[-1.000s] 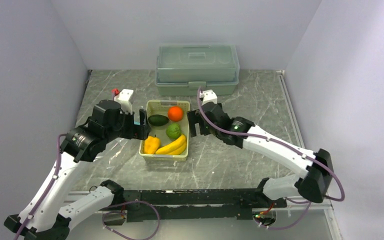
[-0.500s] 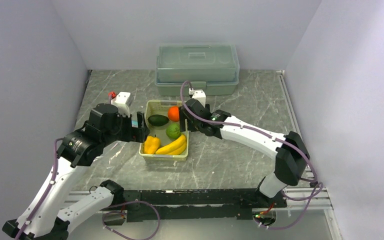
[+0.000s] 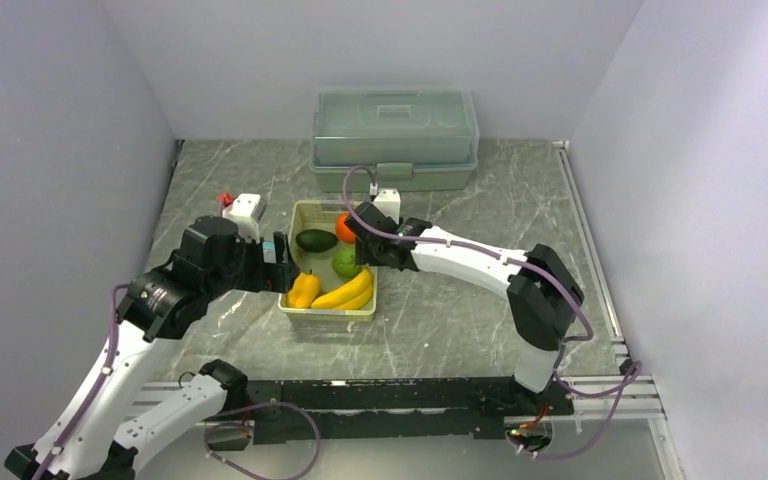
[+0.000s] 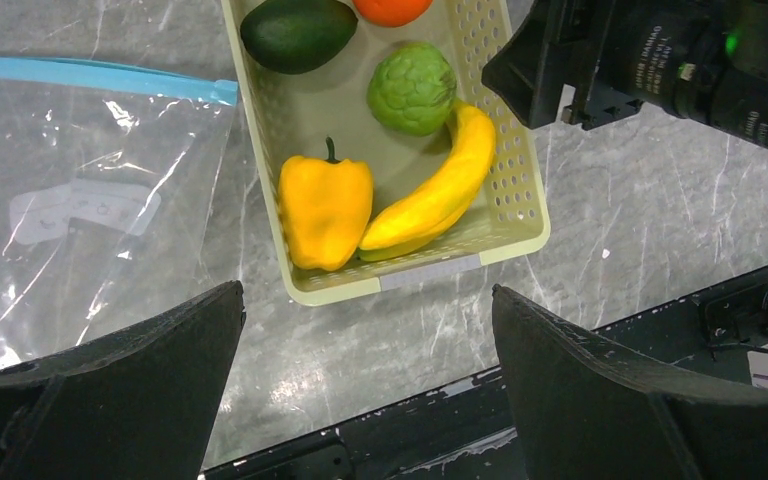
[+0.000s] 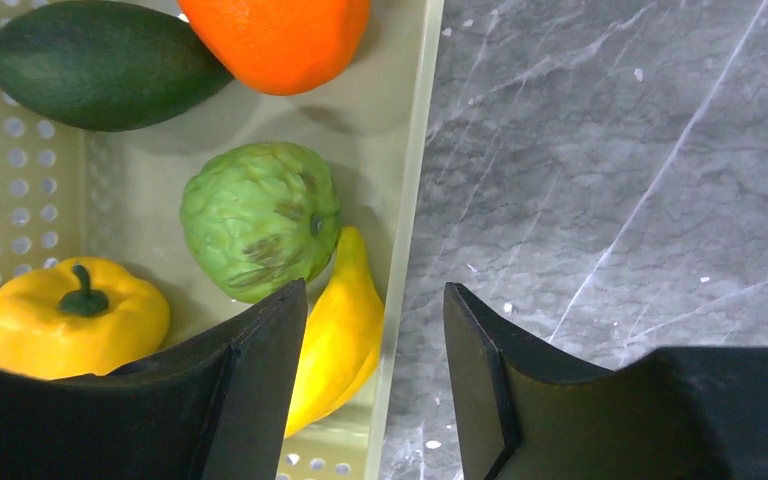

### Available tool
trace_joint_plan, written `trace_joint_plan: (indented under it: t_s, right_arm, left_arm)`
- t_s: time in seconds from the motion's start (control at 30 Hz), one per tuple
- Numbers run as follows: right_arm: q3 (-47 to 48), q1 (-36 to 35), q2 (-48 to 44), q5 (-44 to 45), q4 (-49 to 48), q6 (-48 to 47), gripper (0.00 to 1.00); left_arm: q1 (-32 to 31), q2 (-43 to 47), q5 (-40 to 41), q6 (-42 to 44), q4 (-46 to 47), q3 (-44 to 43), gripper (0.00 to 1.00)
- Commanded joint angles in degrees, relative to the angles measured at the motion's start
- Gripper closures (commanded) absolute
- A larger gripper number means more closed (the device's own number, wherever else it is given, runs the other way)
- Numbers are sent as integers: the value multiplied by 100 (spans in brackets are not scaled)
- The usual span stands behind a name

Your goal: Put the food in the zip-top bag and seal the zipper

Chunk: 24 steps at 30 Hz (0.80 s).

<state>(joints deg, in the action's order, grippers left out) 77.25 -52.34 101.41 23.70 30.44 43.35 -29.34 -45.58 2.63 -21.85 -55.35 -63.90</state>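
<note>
The food lies in a pale green slotted basket [image 3: 328,308]: an orange ball [image 5: 275,40], dark avocado [image 5: 100,65], light green fruit [image 5: 260,220], yellow pepper [image 5: 70,315] and bananas [image 5: 345,330]. My right gripper [image 5: 375,370] hovers over the basket's right wall, jaws partly narrowed but open, with the bananas and the rim between them and nothing gripped. The clear zip-top bag [image 4: 80,200] lies flat left of the basket, its teal zipper [image 4: 90,75] along the far edge. My left gripper [image 4: 368,295] stands wide open above the basket's near left corner.
A large translucent green lidded box [image 3: 395,135] stands at the back of the marble table. The right arm's dark wrist [image 4: 660,60] reaches in over the basket's right side. A black rail [image 3: 390,395] runs along the near edge.
The right arm has come down and slightly left over the basket's right rim, and its jaws have narrowed. The left gripper has drifted slightly toward the near side and stays wide open.
</note>
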Motion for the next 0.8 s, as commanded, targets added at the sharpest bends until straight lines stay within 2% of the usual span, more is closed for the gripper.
trace_joint_plan:
  t_s: [0.0, 0.43, 0.63, 0.77]
  right_arm:
    - [211, -13, 116, 98, 70, 282, 44]
    - [264, -5, 405, 135, 203, 346, 60]
    - [291, 32, 424, 213, 279, 323, 81]
    - [250, 82, 387, 222, 305, 302, 90]
  left_arm:
    - [-10, 226, -68, -111, 206, 75, 0]
    - [-6, 300, -68, -146, 205, 179, 0]
    - [-10, 331, -52, -135, 169, 156, 0]
    - [-15, 344, -68, -170, 184, 176, 0]
